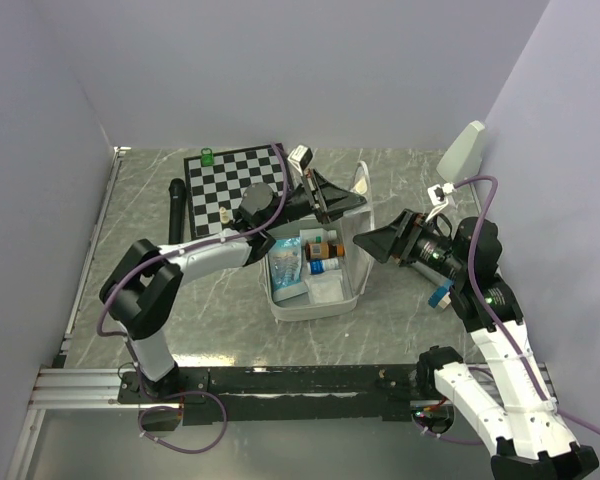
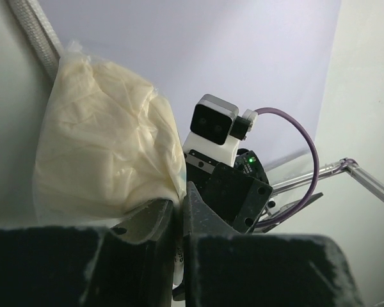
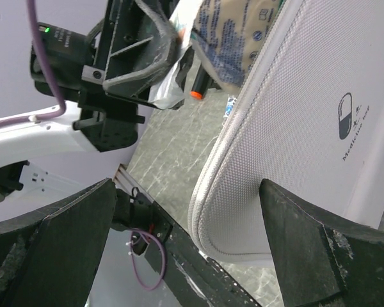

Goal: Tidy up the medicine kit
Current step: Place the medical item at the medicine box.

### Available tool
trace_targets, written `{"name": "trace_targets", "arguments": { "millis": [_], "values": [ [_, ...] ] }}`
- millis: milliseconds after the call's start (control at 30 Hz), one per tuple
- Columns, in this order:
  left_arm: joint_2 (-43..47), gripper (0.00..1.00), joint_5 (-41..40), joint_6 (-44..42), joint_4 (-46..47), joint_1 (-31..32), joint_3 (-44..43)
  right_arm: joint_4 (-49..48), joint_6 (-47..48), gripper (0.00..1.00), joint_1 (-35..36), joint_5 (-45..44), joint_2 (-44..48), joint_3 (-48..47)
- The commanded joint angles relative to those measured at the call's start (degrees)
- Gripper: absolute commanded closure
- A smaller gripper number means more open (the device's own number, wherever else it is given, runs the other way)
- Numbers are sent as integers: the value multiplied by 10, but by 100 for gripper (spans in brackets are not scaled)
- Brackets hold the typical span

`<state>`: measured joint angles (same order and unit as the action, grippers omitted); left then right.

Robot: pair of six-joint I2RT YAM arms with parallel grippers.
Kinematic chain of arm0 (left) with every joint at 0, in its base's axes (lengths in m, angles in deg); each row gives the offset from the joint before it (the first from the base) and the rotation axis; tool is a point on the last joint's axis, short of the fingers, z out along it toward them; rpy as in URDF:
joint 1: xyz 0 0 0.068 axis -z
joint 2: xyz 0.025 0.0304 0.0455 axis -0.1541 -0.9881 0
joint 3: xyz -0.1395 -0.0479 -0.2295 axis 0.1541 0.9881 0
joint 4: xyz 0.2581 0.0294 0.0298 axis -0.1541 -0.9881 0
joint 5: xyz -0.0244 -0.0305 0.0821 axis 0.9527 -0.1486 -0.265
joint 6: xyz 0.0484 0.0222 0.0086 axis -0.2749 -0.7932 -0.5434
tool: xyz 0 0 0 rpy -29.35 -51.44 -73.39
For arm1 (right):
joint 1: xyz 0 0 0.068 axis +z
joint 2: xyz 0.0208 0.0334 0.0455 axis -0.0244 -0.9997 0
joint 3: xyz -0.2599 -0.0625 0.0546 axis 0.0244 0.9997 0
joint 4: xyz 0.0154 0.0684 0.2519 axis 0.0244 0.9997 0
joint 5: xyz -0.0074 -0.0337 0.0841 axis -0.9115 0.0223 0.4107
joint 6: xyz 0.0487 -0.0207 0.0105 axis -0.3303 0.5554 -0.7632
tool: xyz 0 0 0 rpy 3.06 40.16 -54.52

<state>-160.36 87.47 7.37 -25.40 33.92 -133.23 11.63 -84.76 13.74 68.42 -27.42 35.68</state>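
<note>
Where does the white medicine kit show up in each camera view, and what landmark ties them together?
Top external: medicine kit open at centre, between the arms.
Left wrist: likely only its lid's corded edge, top left.
Right wrist: lid with pill logo fills the right side.
Shared landmark: left tool, shut on a plastic bag, in all three.

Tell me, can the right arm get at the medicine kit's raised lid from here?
Probably yes: the right gripper has its fingers wide open, facing the lid, with nothing visible in between.
</note>
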Motion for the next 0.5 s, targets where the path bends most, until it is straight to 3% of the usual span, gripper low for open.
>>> {"name": "trace_targets", "arguments": {
  "millis": [0, 267, 467],
  "values": [
    [-18, 88, 17, 29, 81, -5, -2, -23, -1, 0, -6, 9, -3, -10],
    [-52, 88, 26, 42, 92, -7, -7, -9, 9, 0, -8, 1, 2, -11],
    [-39, 84, 39, -10, -9, -7, -14, -12, 8, 0, -9, 2, -1, -9]
  ]
}}
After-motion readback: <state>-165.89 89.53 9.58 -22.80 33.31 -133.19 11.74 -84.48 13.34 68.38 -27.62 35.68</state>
